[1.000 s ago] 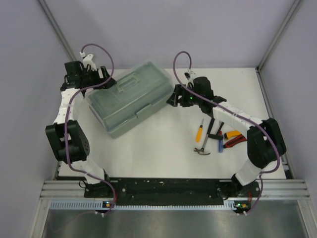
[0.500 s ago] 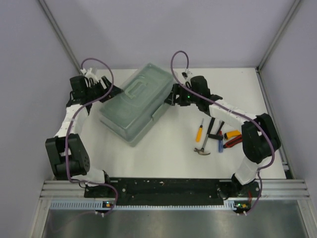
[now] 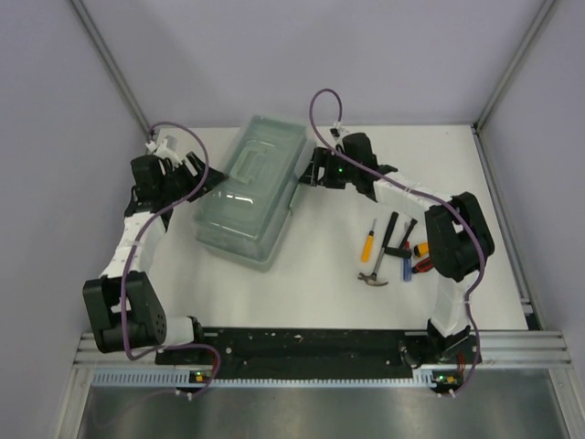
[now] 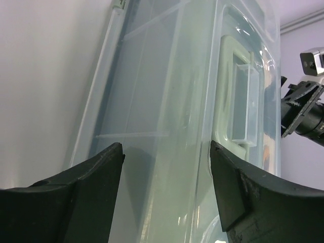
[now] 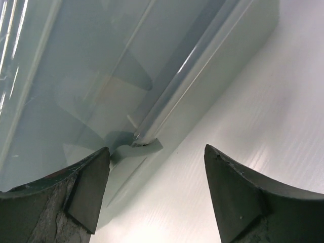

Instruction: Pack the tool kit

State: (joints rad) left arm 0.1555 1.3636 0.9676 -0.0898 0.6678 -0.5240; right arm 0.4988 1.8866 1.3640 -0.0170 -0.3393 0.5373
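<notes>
The pale green translucent toolbox (image 3: 249, 190) lies closed on the white table, its long axis running near to far. My left gripper (image 3: 197, 179) is open at its left side; the left wrist view shows the lid and handle recess (image 4: 238, 106) between the fingers. My right gripper (image 3: 309, 170) is open at the box's far right corner; the right wrist view shows a latch tab (image 5: 136, 148) near the left finger. Loose tools lie to the right: a yellow-handled screwdriver (image 3: 367, 240), a hammer (image 3: 377, 271), a blue-handled tool (image 3: 407, 263), and red-and-orange pliers (image 3: 426, 259).
Grey enclosure walls and metal posts surround the table (image 3: 320, 283). The arm bases sit on a black rail at the near edge.
The toolbox has rotated counterclockwise, from diagonal to nearly near-to-far. My left gripper moved right and nearer with it; my right gripper moved left and farther along its far corner.
</notes>
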